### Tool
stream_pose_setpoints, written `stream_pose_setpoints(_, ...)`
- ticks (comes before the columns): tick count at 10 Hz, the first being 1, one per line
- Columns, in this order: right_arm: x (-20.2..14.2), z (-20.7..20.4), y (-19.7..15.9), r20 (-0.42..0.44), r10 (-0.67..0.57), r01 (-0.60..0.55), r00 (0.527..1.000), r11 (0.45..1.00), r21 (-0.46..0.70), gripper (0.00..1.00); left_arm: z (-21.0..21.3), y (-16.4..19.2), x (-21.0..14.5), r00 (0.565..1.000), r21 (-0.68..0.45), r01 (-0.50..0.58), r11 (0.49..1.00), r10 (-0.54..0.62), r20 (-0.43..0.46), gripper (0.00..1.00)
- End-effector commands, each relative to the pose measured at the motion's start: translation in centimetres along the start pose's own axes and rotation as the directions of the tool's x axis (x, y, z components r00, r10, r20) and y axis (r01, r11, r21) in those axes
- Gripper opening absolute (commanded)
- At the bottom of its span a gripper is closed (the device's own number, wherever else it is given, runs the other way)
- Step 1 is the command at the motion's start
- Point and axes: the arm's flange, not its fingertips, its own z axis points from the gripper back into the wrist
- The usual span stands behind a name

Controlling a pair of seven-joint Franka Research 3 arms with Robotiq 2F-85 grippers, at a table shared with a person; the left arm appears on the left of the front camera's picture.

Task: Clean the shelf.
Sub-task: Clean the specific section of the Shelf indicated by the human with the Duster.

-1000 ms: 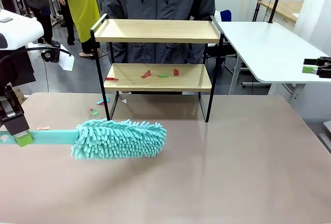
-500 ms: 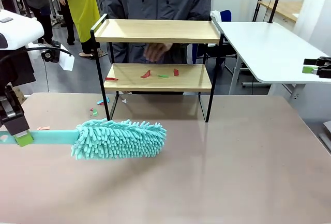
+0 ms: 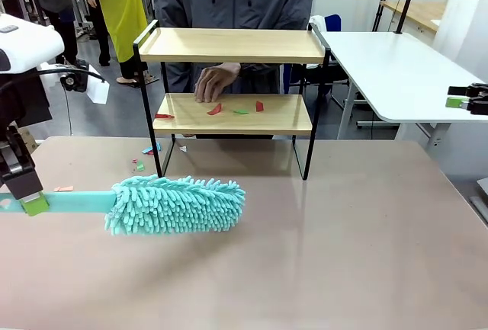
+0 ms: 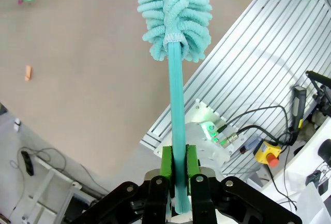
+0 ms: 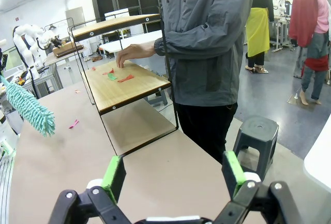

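Observation:
The shelf (image 3: 229, 45) stands at the table's far middle, with red and green scraps (image 3: 239, 109) on its lower board. A person behind it holds a hand (image 3: 216, 81) just above that board, beside the scraps. A teal fluffy duster (image 3: 177, 204) is held well above the table in front of the shelf. My left gripper (image 3: 30, 204) is shut on its handle (image 4: 177, 125) at the far left. My right gripper (image 5: 173, 175) is open and holds nothing; it hangs off the table's right side (image 3: 467, 102). From there the shelf (image 5: 126, 87) and the hand (image 5: 126, 54) show side-on.
Loose scraps (image 3: 143, 156) lie on the table by the shelf's left leg, another (image 3: 63, 189) near the duster handle. A white table (image 3: 396, 71) stands at the back right. A grey stool (image 5: 256, 136) is near the person. Other people stand farther off.
The person's hand has come in under the top board and down to the lower board's scraps. Both arms and the duster stay where they were.

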Motion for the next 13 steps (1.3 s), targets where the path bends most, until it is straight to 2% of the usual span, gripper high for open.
stream_pose_setpoints(1,0.33,-0.12,0.19,0.000,0.006,-0.006,1.000,1.000,-0.005,1.00,0.01,-0.29,-0.14,1.000,-0.006,-0.014,1.000,0.014,0.008,0.13)
stream_pose_setpoints(12,0.33,-0.12,0.19,0.000,0.006,-0.006,1.000,1.000,-0.005,1.00,0.00,0.00,0.00,1.000,0.000,0.000,1.000,0.000,0.000,0.13)
stream_pose_setpoints(13,0.33,-0.12,0.19,0.000,0.006,-0.006,1.000,1.000,-0.005,1.00,0.92,-0.26,0.46,0.999,-0.066,-0.010,0.998,0.012,0.032,0.13)
